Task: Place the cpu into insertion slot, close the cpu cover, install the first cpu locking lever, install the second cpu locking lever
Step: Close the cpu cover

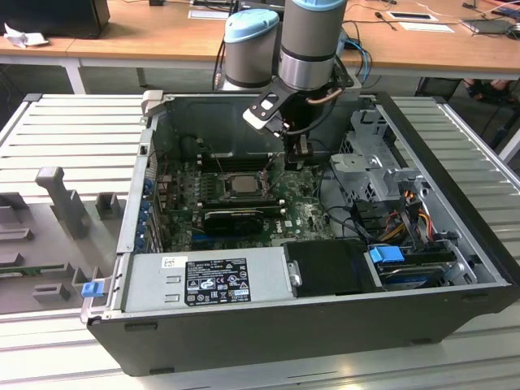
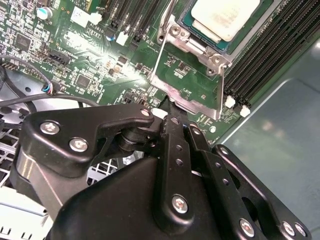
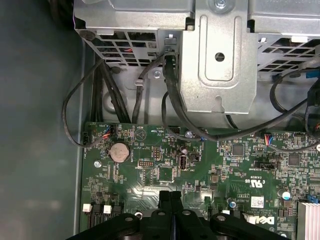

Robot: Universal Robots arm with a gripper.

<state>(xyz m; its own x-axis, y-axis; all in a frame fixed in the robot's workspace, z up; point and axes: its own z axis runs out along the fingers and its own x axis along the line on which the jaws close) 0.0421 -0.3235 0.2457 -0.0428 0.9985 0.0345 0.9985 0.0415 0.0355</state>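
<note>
The cpu lies flat in the insertion slot on the green motherboard, its pale face up; in the exterior view the cpu is at the board's middle. The cpu cover, a silver frame with a large window, stands swung open off the socket, on the side nearest my gripper. My gripper is shut with nothing between its fingers, and its tips sit right at the cover's outer edge. In the exterior view the gripper hangs inside the case, just to the exterior view's right of the socket. The first wrist view has the shut fingers above the board.
Long black memory slots flank the socket. A metal drive cage with black cables stands past the board's edge. The power supply spans the case's front, and a black finned block sits beside the socket.
</note>
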